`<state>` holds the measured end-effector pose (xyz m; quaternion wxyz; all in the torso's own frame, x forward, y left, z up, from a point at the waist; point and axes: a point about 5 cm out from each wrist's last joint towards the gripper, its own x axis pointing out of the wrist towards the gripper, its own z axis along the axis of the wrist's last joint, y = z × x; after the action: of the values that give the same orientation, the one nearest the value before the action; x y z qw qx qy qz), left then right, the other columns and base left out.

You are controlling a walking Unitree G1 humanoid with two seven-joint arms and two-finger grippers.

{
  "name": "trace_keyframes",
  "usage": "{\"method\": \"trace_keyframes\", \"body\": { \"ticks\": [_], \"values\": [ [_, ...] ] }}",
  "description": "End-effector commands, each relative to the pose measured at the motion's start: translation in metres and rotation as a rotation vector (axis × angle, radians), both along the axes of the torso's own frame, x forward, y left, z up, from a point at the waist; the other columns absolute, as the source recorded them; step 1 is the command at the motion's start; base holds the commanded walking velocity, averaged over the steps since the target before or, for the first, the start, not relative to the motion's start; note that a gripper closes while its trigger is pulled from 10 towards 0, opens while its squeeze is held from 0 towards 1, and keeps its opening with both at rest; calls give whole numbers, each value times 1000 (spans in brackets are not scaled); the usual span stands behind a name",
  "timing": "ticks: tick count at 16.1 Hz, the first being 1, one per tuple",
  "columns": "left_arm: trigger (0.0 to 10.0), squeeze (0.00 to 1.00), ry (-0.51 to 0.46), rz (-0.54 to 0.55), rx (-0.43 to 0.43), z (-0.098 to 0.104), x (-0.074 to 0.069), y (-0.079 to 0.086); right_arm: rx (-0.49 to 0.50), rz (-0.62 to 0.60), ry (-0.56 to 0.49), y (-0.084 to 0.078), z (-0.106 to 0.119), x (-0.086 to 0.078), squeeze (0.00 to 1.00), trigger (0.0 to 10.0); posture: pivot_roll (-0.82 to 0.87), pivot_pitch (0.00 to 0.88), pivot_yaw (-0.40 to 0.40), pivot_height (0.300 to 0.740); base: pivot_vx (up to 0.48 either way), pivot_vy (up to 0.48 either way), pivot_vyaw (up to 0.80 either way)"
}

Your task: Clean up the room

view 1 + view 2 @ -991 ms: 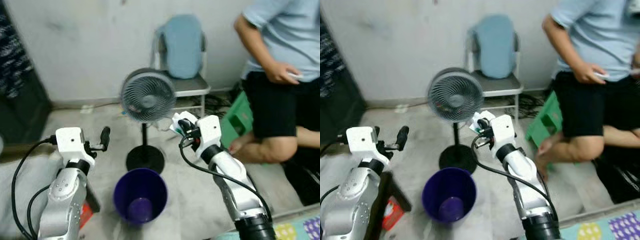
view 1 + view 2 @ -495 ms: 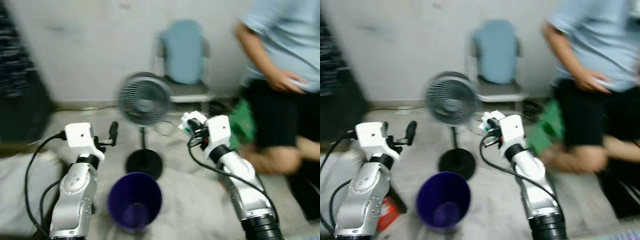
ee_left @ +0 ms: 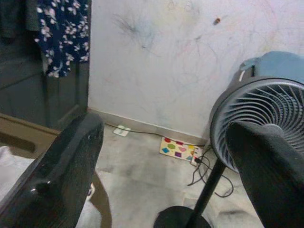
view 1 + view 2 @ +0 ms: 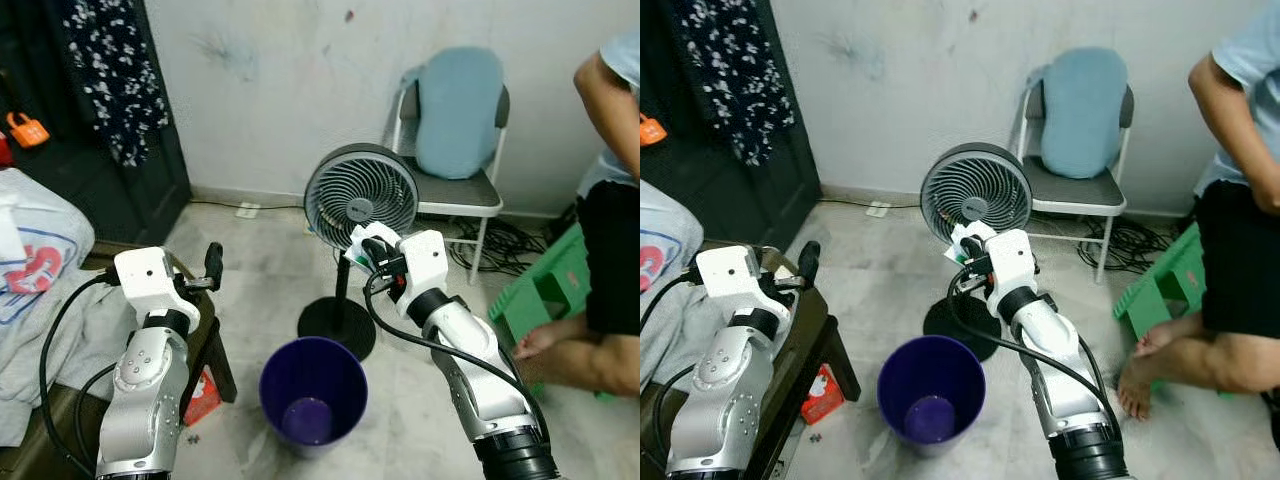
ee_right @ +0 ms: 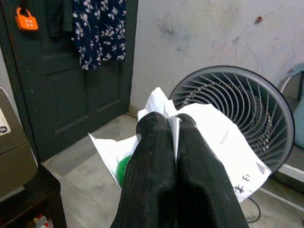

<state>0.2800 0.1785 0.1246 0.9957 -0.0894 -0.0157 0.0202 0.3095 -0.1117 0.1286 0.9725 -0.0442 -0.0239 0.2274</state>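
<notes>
The right gripper [image 4: 366,247] is clenched on a white wrapper [image 5: 216,137]; in the right wrist view both fingers [image 5: 156,156] pinch the crumpled sheet between them, with a green patch showing on its underside. The wrapper is held in the air in front of the fan [image 4: 360,195], above and beyond the far rim of the purple bin [image 4: 313,392], which stands on the floor between the two arms. The bin holds nothing that can be made out.

The left gripper [image 4: 207,270] is released, its fingers spread wide in the left wrist view, and it hangs idle over the corner of a dark low table [image 4: 805,330]. A red packet [image 4: 203,395] lies on the floor beside the table leg. A chair [image 4: 455,130] stands against the wall behind the fan, and a person [image 4: 610,200] is near the right edge.

Step in hand, as judged: carrying picked-up litter to the bin. The next move calls for drawing the right gripper back and down until it is over the bin's mouth, then letting the fingers part. The sheet is light and may drift or cling, so a low release is advisable.
</notes>
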Motion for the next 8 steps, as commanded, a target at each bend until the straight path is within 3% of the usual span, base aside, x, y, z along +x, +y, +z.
{"method": "trace_keyframes", "body": {
  "ticks": [1, 2, 8],
  "values": [
    [10000, 0, -4, -12, -5, 1, 1, -3, -11, 0, -13, -2, 3, 2, 0, 10000, -85, 0, -38, 740, 0, 0, 0],
    [10000, 0, -2, -16, -8, 0, 1, -3, -11, 1, -13, -2, 3, 2, 0, 10000, -85, 0, -38, 740, 0, 0, 0],
    [10000, 0, 0, -18, -15, 1, 2, -3, -9, -4, -10, -1, 3, 3, 0, 10000, -84, 0, -38, 740, 0, 291, 0]
  ]
}}
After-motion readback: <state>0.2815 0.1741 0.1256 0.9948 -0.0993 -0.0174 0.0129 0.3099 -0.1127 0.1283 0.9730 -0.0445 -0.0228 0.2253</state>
